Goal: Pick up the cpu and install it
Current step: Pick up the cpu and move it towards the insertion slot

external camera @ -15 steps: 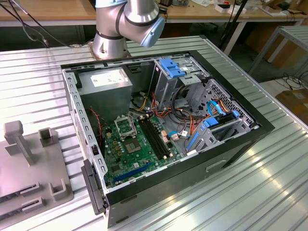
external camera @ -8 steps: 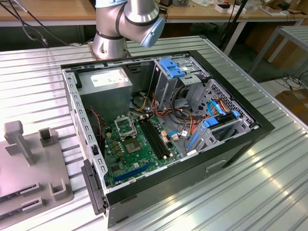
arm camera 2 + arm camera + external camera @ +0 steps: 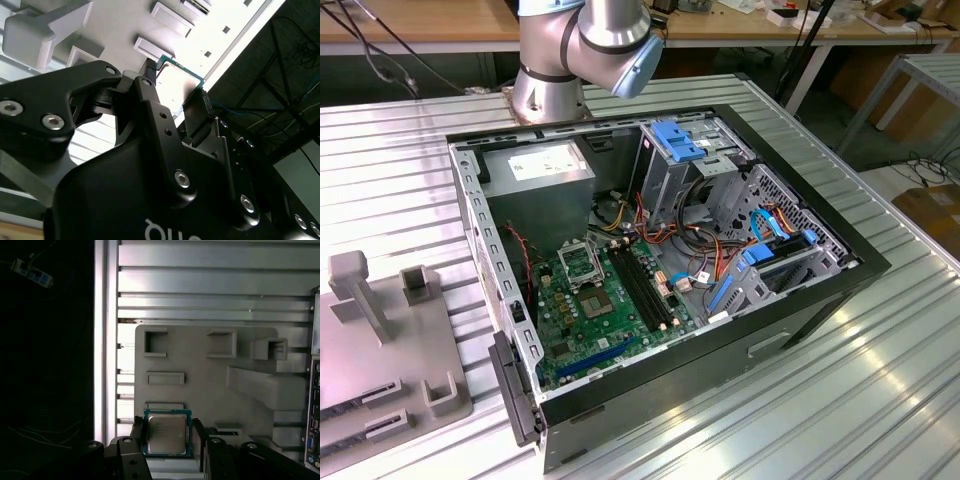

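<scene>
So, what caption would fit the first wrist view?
Gripper clamps the cpu, the grey fixture tray in the background.

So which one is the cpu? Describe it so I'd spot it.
In the first wrist view, find the grey tray on the ribbed table. In front of it the gripper clamps the cpu: a flat silvery square with a blue-green rim, unlike the tray's grey blocks.

The thin square metal cpu (image 3: 166,434) is silvery-tan with a teal border; the ribbed metal desk (image 3: 210,270) shows pale grey stripes.

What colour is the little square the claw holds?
The cpu is silvery-tan with a green rim; first wrist view.
</scene>
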